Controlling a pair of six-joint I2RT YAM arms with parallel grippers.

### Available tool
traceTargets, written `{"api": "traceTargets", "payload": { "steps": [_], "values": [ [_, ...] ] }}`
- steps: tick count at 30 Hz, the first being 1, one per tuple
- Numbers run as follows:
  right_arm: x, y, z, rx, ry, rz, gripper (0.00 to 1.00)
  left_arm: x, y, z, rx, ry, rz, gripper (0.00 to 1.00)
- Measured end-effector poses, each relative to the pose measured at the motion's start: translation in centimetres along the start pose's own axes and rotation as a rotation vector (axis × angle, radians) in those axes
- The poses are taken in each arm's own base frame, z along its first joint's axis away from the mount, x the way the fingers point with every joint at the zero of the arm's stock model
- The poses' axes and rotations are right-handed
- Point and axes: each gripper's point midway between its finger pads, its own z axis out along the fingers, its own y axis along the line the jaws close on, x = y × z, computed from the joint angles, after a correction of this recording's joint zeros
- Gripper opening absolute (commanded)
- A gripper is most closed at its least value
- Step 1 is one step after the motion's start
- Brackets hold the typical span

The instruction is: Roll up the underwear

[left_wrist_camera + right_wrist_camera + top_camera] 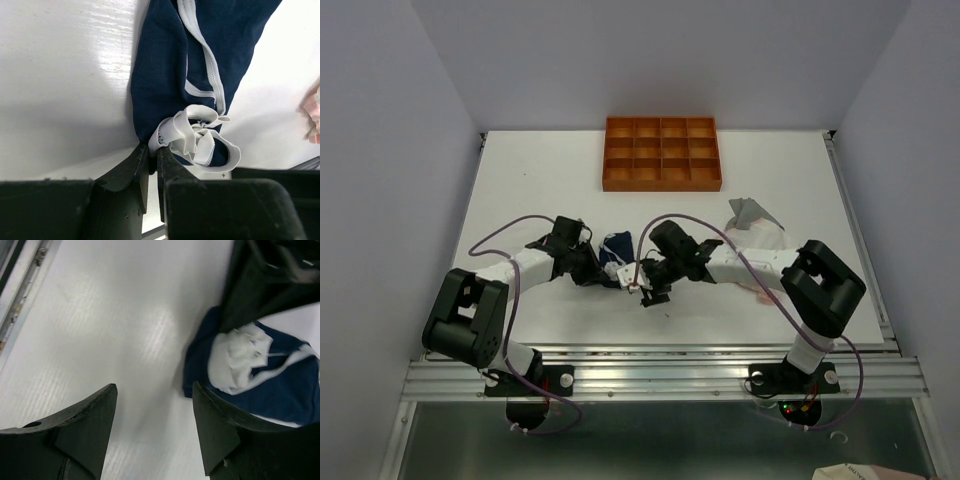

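**Left claw** (152, 156): clenched on the navy underwear (165, 75). It grips a thin fold at the near edge, beside the bunched white trim (197, 135).

**Navy underwear:** lies on the desk (60, 90), mid-front between the two claws. It is loosely gathered, not a tight roll.

**Right claw** (152, 405): released, jaws wide, nothing between them, just beside the cloth.

**Risks:**
- The narrow pinch may slip if pulled.
- With one end unheld, the bundle may spring loose.
- The claws stand close enough to collide on any re-grip.
- The pink garment (312, 112) lies near and could be snagged.

The grey garment (752, 215) is well apart, far right.
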Motion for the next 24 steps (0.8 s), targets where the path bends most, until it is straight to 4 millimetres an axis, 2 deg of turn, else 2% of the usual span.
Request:
{"api": "traceTargets", "payload": {
  "steps": [5,7,18,24],
  "values": [
    [0.4,3.7,2.0,-0.075,0.048,-0.108,0.67,0.2,0.0,-0.1,-0.01,0.017,0.003,0.0],
    [0.4,4.2,2.3,-0.081,0.057,-0.131,0.67,0.4,0.2,-0.2,-0.016,0.027,0.003,0.0],
    [-1.3,1.5,2.3,0.024,0.027,-0.236,0.65,0.6,-0.1,0.0,-0.009,0.062,0.021,0.0],
    [-0.8,1.2,2.8,0.035,0.04,-0.251,0.63,0.8,-0.2,0.1,-0.003,0.079,0.028,0.0]
  ]
}}
